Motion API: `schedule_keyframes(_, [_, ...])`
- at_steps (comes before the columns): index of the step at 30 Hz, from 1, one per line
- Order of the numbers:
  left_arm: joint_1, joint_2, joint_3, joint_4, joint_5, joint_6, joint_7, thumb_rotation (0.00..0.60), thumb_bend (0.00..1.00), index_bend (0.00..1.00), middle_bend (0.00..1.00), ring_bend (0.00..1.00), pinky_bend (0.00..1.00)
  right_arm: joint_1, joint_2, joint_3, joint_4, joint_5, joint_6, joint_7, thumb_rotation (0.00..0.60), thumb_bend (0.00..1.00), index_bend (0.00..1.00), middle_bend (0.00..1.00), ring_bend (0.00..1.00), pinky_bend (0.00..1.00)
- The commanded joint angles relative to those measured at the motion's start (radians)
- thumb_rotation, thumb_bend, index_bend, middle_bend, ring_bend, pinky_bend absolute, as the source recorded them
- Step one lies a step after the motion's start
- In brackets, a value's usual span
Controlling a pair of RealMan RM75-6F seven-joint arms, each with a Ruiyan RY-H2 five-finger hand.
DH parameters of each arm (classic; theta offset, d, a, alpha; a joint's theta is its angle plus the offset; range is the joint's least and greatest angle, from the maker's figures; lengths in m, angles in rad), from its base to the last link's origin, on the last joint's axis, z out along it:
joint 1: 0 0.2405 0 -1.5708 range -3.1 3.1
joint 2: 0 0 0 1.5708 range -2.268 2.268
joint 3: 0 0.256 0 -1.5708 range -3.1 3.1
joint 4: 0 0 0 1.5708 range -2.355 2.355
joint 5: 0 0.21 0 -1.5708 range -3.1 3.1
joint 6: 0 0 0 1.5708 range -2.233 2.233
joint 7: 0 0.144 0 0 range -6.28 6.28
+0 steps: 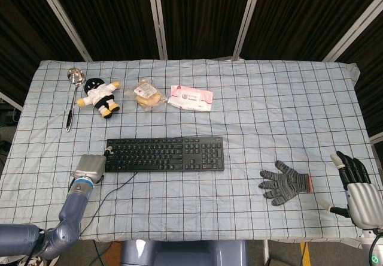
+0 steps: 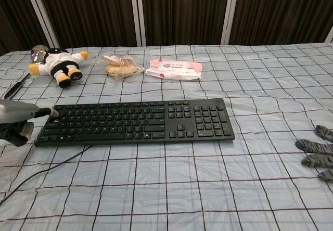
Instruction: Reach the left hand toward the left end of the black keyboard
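The black keyboard [image 1: 164, 153] lies flat at the table's front centre, its cable trailing off the front-left. My left hand [image 1: 89, 167] sits just off its left end, back of the hand up. In the chest view this left hand [image 2: 15, 119] has one fingertip [image 2: 52, 111] touching the keyboard's [image 2: 135, 122] far-left corner, with another finger lower by the front-left edge. It holds nothing. My right hand [image 1: 358, 185] rests at the table's front-right edge, dark fingers stretched out and empty.
A grey knit glove [image 1: 285, 183] lies right of the keyboard. Along the back stand a ladle [image 1: 73, 92], a plush doll [image 1: 100, 96], a wrapped bun [image 1: 147, 94] and a pink wipes pack [image 1: 191, 97]. The keyboard cable [image 2: 47, 169] runs toward the front-left edge.
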Motion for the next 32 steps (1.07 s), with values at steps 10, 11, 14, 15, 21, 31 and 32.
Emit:
schedule_keyframes(10, [0.046,0.13,0.022,-0.179,0.207,0.109,-0.081,0.6,1.0,0.0,0.88,0.78,0.62,-0.001,0.002,-0.001,0.0,-0.001,0.0,0.001,0.6,0.05,0.0,0.0,0.0,0.0])
schedule_keyframes(11, [0.062,0.145,0.031,-0.198,0.248,0.127,-0.098,0.6,1.0,0.0,0.85,0.75,0.6,-0.001,0.002,-0.001,0.0,-0.001,0.0,0.001,0.6,0.05,0.0,0.0,0.0,0.0])
schedule_keyframes(14, [0.128,0.185,0.07,-0.243,0.4,0.192,-0.174,0.6,0.86,0.0,0.69,0.62,0.5,-0.001,0.002,-0.001,0.0,-0.001,0.0,-0.001,0.6,0.05,0.0,0.0,0.0,0.0])
schedule_keyframes(15, [0.148,0.195,0.085,-0.253,0.442,0.213,-0.193,0.6,0.8,0.0,0.63,0.56,0.46,-0.001,0.002,-0.002,-0.001,-0.001,-0.001,-0.002,0.6,0.05,0.0,0.0,0.0,0.0])
schedule_keyframes(21, [0.314,0.243,0.216,-0.262,0.762,0.356,-0.34,0.6,0.16,0.0,0.01,0.03,0.06,-0.001,0.001,-0.001,-0.002,0.0,-0.001,-0.011,0.6,0.05,0.0,0.0,0.0,0.0])
schedule_keyframes(31, [0.508,0.23,0.309,-0.103,1.123,0.567,-0.462,0.6,0.0,0.0,0.0,0.0,0.0,0.001,0.0,0.001,0.003,-0.003,0.0,-0.014,0.6,0.05,0.0,0.0,0.0,0.0])
schedule_keyframes(32, [0.523,0.223,0.306,-0.08,1.144,0.591,-0.468,0.6,0.0,0.0,0.0,0.0,0.0,0.001,0.0,0.001,0.004,-0.002,0.0,-0.013,0.6,0.05,0.0,0.0,0.0,0.0])
